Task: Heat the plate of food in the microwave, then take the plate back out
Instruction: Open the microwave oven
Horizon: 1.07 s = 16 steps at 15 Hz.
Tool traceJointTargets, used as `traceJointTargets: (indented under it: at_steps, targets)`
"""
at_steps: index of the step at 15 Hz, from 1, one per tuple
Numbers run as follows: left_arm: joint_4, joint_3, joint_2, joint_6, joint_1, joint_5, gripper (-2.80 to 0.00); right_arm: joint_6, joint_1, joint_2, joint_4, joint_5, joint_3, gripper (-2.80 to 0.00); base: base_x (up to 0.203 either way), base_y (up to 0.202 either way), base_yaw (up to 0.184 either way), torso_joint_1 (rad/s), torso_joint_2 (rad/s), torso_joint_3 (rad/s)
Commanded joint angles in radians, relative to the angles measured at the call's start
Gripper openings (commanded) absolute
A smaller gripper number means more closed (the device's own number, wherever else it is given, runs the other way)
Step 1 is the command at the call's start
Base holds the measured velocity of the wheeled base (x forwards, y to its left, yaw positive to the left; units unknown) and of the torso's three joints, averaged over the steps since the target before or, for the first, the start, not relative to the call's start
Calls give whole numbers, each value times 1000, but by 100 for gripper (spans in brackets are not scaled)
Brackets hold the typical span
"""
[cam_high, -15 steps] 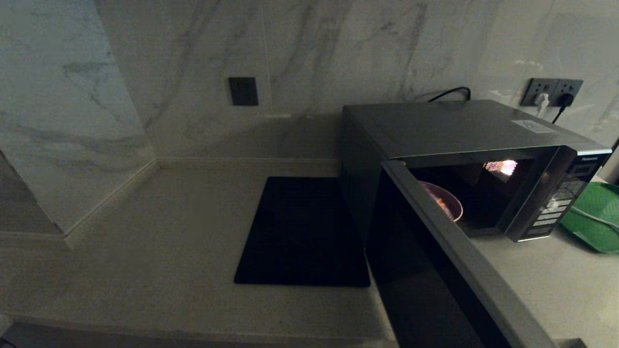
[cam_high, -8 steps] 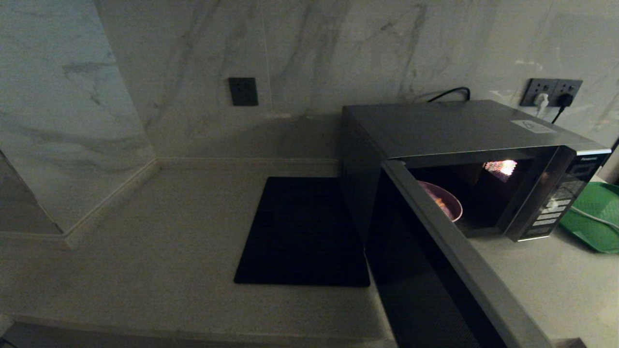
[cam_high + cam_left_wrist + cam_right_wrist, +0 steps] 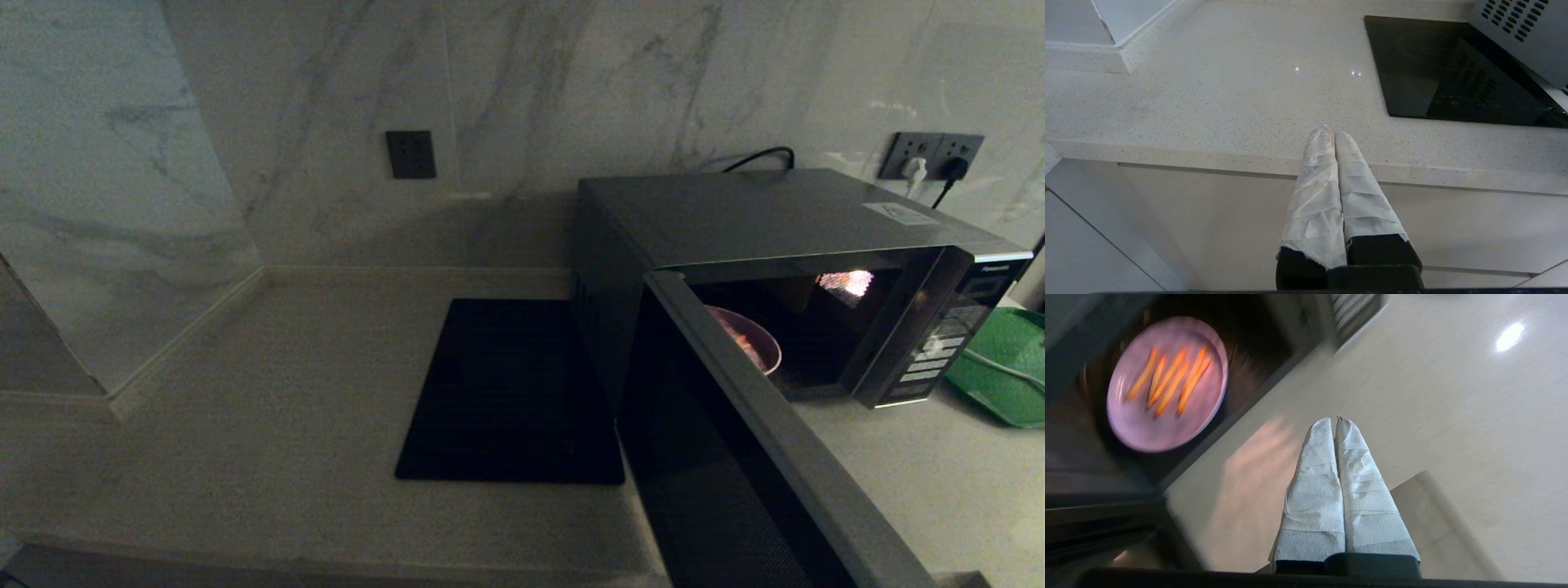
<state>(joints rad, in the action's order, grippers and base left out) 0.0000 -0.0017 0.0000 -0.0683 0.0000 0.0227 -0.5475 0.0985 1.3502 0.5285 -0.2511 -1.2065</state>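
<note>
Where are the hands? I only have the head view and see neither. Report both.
Observer: The right hand is shut and empty, over the counter in front of the open microwave.
Operator: Tell me what's on the plate.
Observer: The plate holds several orange sticks, lying side by side.
Operator: Now the left hand.
Observer: The left hand is shut, by the counter's front edge, apart from the black mat.
</note>
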Motion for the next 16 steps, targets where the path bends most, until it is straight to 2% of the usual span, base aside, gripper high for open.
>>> traceJointTargets:
  at_steps: [1,2,4,8,12,16]
  targets:
    - [0,0,0,-1,0,0,-280,-15,0,162,2,108,-25,-280,0,0,0,0,0,0]
    - [0,0,0,-1,0,0,-280,3,-5,210,2,155,-50,-280,0,0,0,0,0,0]
    - [0,0,0,-1,0,0,-280,65,-27,279,1,196,-126,-280,0,0,0,0,0,0]
    - [0,0,0,-1,0,0,-280,80,-88,334,2,206,-277,-280,0,0,0,0,0,0]
    - [0,0,0,-1,0,0,-280,115,-190,345,3,218,-361,-280,0,0,0,0,0,0]
    - [0,0,0,-1,0,0,-280,117,-266,395,7,217,-441,-280,0,0,0,0,0,0]
